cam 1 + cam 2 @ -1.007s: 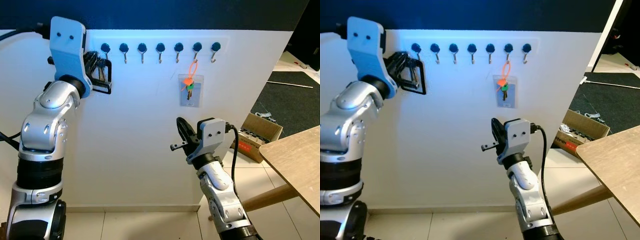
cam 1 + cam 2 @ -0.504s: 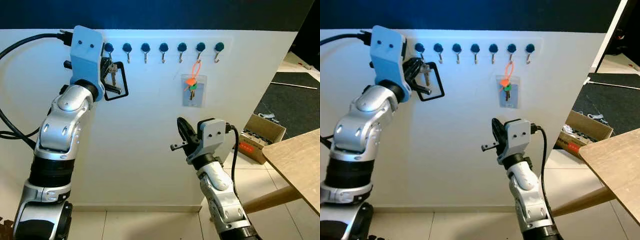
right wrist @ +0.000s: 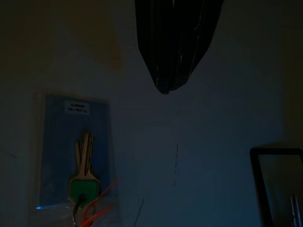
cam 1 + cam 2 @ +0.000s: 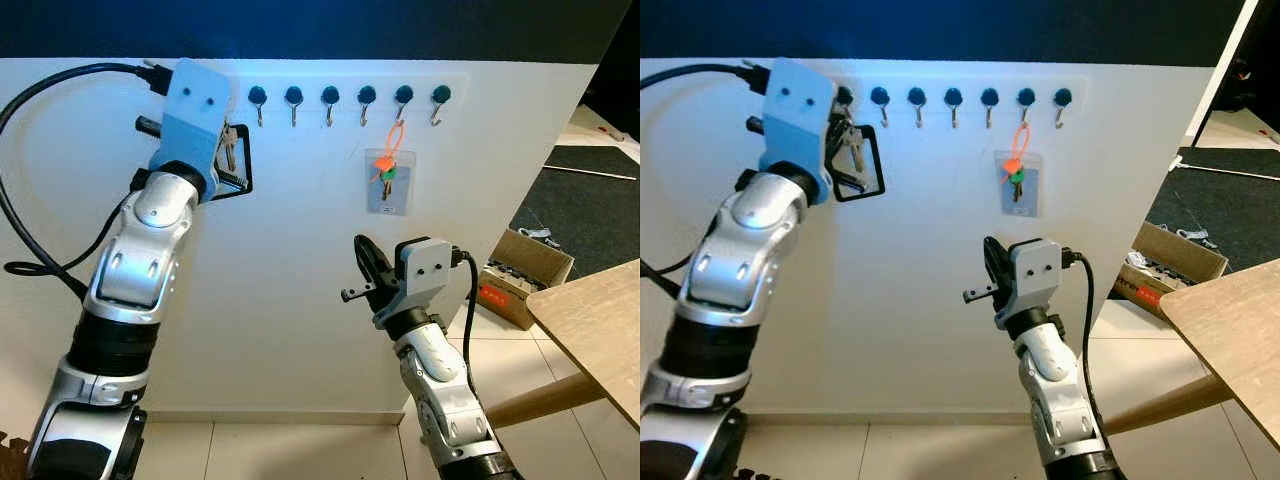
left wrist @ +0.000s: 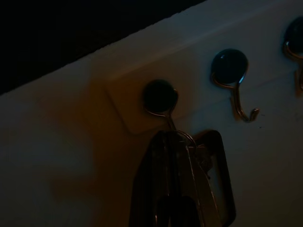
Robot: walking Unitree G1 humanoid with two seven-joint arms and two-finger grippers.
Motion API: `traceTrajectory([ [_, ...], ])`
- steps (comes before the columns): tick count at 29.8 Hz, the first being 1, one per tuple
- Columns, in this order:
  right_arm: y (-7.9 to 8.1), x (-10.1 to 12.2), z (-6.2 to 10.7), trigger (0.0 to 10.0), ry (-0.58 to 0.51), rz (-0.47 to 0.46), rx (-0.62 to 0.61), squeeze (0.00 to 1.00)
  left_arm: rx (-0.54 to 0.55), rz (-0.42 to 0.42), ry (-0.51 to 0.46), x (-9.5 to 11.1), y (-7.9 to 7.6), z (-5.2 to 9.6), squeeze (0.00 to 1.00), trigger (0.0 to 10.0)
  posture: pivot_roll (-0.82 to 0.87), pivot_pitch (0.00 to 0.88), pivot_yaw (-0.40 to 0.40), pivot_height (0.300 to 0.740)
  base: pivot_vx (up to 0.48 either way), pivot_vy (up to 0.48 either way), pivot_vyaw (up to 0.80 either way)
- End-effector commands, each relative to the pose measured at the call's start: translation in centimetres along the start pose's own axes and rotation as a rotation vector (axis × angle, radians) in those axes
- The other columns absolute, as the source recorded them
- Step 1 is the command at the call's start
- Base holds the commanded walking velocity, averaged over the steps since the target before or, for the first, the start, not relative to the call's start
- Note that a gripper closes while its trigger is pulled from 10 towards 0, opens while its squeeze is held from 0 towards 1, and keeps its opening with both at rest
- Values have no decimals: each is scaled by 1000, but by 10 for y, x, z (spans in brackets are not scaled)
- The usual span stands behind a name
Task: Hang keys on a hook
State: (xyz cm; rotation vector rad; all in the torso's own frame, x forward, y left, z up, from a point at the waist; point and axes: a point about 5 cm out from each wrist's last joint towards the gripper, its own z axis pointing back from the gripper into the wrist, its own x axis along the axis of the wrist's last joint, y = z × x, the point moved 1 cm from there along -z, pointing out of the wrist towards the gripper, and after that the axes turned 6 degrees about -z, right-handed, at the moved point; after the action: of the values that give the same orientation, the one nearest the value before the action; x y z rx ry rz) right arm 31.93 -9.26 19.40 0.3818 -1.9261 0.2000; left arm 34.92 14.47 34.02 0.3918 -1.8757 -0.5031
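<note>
A bunch of silver keys [image 4: 230,148] with a black rectangular loop [image 4: 868,172] is held up against the white wall, and my left gripper [image 4: 222,150] is shut on it. In the left wrist view the key ring [image 5: 183,138] lies right at the lower end of the leftmost hook [image 5: 160,96]; whether it hangs on the hook I cannot tell. A row of blue-capped hooks [image 4: 330,97] runs along the wall. My right gripper [image 4: 365,262] is shut and empty, held lower down in front of the wall.
A green key on an orange cord with a clear sleeve [image 4: 388,182] hangs from the second hook from the right. A wooden table [image 4: 595,320] juts in at the right, with a cardboard box [image 4: 525,262] and a dark mat [image 4: 585,205] on the floor behind it.
My left arm has swung right with the keys, from beside the hook row to the leftmost hook. The view has shifted slightly. The right arm has not moved.
</note>
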Motion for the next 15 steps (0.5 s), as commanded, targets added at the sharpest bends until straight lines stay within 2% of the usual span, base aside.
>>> traceTrajectory([
  [1,2,-3,1,10000,9,0,10,0,-50,-22,-17,4,-12,-2,0,10000,171,133,37,740,0,0,0],
  [3,2,-3,1,10000,8,1,8,0,-48,-28,-27,7,-12,-4,0,10000,171,133,37,740,0,0,0],
  [5,2,-3,2,10000,9,0,5,0,-53,54,-26,11,-9,-5,0,10000,167,132,46,740,0,0,0],
  [6,2,-3,2,10000,9,0,5,0,-53,54,-26,11,-9,-5,0,10000,167,132,46,740,0,0,0],
  [7,2,-4,3,10000,11,-1,3,0,-53,105,-19,14,-3,-7,0,10000,170,134,47,740,0,0,0],
  [9,2,-4,3,10000,12,-1,2,0,-56,111,-18,15,-2,-7,0,10000,170,134,47,740,0,0,0],
  [11,2,-5,3,10000,13,-2,1,0,-54,37,-27,19,0,-7,0,10000,170,134,47,740,0,0,0],
  [14,2,-5,3,10000,13,-3,0,0,-56,0,-33,21,0,-7,0,10000,170,134,47,740,0,0,0],
  [15,2,-5,3,10000,13,-3,-1,0,-58,-64,-48,23,-1,-7,0,10000,176,136,51,740,0,0,0],
])
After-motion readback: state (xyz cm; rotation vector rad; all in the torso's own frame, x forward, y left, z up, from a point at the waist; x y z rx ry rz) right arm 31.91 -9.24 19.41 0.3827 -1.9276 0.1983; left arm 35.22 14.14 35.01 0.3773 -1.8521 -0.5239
